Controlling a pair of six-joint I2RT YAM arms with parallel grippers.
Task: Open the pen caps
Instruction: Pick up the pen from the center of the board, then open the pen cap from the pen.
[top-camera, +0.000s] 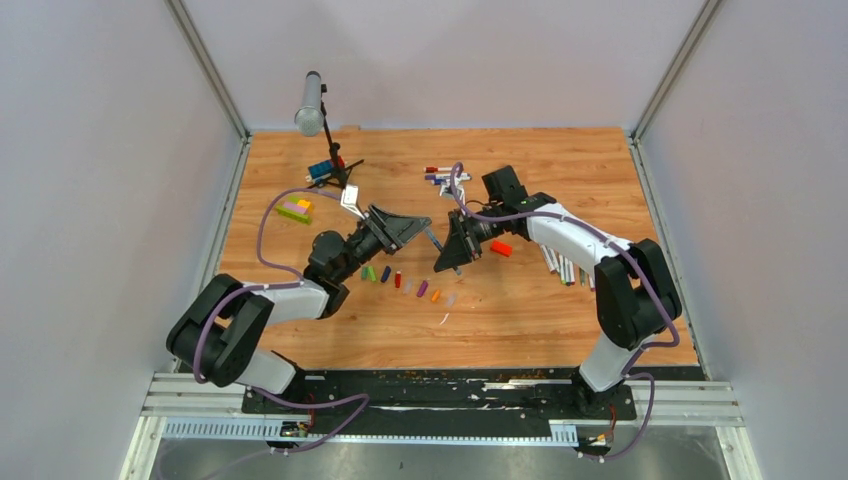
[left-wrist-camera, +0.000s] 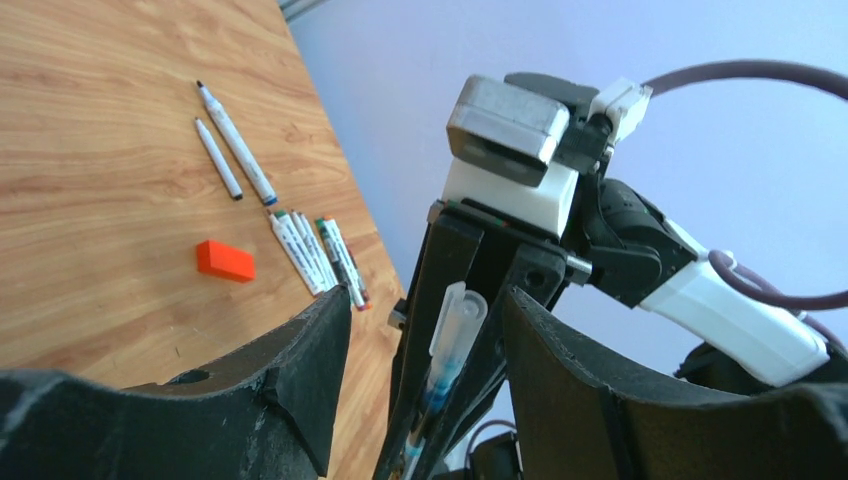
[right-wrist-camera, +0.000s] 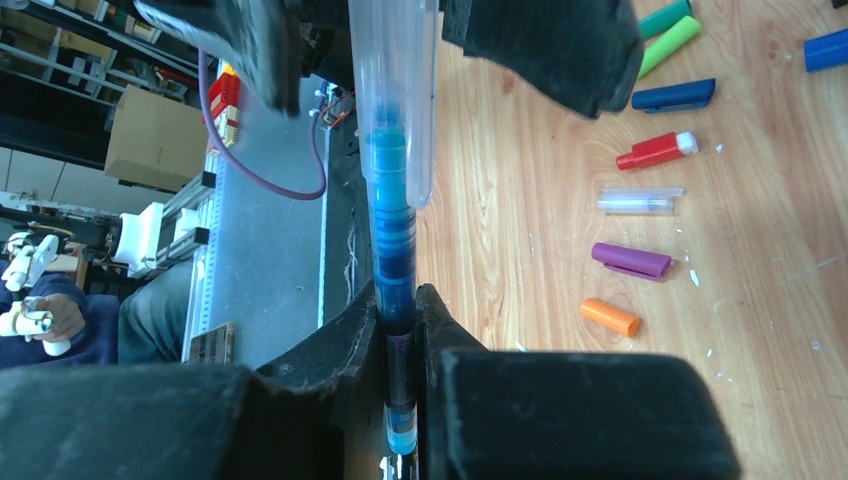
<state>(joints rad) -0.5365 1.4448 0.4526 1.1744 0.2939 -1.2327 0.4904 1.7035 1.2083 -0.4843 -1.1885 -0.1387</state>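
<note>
While loose caps (top-camera: 421, 288) line the near bench (top-camera: 520, 320), your right fingers (right-wrist-camera: 330, 350) clamp a blue pen (right-wrist-camera: 395, 220) whose clear cap (right-wrist-camera: 395, 90) sits on between your parted left fingers (left-wrist-camera: 310, 340); seemingly capped pens (top-camera: 440, 176) wait beyond.

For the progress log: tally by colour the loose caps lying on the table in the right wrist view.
Green: 2, teal cap and lime cap
Blue: 2, dark blue cap and edge-cut blue cap
Red: 1, red cap
Clear: 1, clear cap
Purple: 1, purple cap
Orange: 1, orange cap
Total: 8
</note>
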